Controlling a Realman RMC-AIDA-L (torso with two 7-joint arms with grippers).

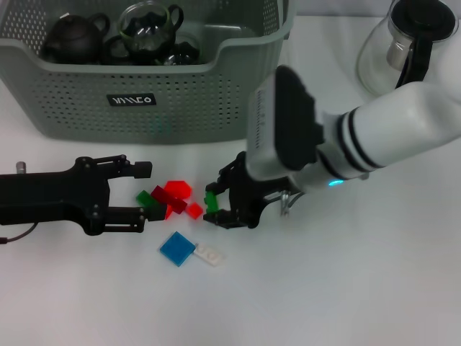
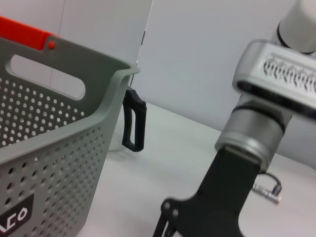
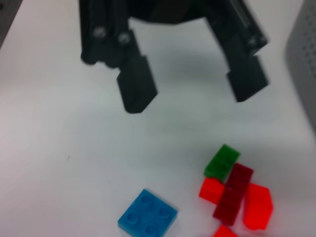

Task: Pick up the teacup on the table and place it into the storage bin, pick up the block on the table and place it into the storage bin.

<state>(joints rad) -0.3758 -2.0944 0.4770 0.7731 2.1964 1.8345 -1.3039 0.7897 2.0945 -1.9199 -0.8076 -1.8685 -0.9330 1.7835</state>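
Bin [image 1: 151, 101], a large grey-green perforated basket, already holds dark teaware: a teapot [image 1: 74, 37] and a glass cup [image 1: 149, 29], so the teacup step looks done. Blocks [image 1: 171, 199] remain on the table [image 1: 346, 288] in front of the bin, a loose cluster with no single heading. The right gripper [image 1: 214, 202] clamps a small green block [image 1: 211, 201] beside them, its long axis unclear. The left gripper [image 1: 137, 191] rests spread wide, empty, at the cluster's other side.

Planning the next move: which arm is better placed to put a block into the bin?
Right, likely: right gripper pinches a green block near the storage bin; left gripper is open, empty.
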